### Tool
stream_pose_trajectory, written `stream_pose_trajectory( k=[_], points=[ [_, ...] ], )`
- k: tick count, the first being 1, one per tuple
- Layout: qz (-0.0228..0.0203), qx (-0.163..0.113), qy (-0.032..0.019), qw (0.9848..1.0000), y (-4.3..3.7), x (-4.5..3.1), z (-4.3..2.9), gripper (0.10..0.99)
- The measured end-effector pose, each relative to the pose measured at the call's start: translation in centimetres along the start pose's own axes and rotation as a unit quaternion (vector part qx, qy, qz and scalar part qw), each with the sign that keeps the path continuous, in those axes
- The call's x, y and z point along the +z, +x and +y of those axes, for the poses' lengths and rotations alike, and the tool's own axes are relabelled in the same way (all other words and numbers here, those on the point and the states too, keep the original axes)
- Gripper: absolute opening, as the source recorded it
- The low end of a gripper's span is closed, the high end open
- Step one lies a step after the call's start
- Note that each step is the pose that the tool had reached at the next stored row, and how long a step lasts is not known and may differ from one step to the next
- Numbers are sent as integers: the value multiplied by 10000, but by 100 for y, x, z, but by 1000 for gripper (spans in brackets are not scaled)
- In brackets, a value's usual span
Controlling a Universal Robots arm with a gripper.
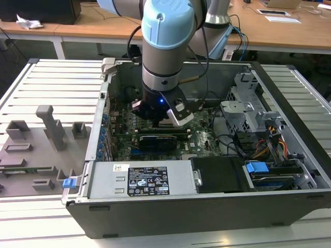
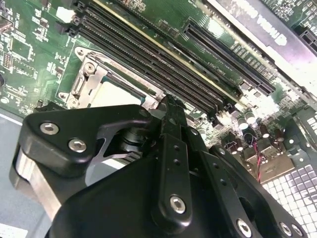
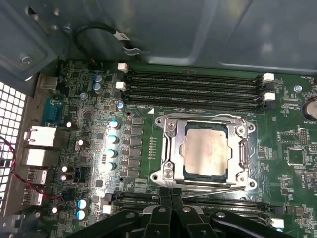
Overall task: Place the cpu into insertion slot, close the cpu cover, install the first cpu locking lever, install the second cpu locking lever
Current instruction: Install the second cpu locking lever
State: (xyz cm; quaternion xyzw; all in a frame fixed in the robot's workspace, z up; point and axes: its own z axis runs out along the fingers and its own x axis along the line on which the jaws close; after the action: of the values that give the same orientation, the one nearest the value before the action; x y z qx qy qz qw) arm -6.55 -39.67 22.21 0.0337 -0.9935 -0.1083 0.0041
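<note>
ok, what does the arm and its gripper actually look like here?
The arm is grey metal tube with a pale blue cap at the joint; black cables run alongside it. A blue light glows on the black wrist section. The gripper is matte black, built of linked bars joined by silver screws, with fingers that are narrow black bars.

The arm (image 1: 165, 46) consists of cylindrical silver-grey segments with a pale blue joint cap at the top. A black band encircles the lower segment, followed by a black wrist section carrying a small blue indicator light and a white mounting bracket. Black cables run along the arm from above. The pincer (image 2: 171, 106) is built from matt black links and plates fastened with silver socket-head screws; a bare silver metal block sits beside the black housing in the second wrist view.
</note>
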Motion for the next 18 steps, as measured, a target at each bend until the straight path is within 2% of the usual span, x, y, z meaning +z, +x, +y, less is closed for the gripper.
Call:
stream_pose_trajectory(
  k=[5,11,18],
  points=[
    [0,0,-3,10000,58,72,-12,106],
    [0,-1,-17,10000,71,128,-24,106],
    [-8,-3,-128,9999,82,174,-33,106]
  ],
)
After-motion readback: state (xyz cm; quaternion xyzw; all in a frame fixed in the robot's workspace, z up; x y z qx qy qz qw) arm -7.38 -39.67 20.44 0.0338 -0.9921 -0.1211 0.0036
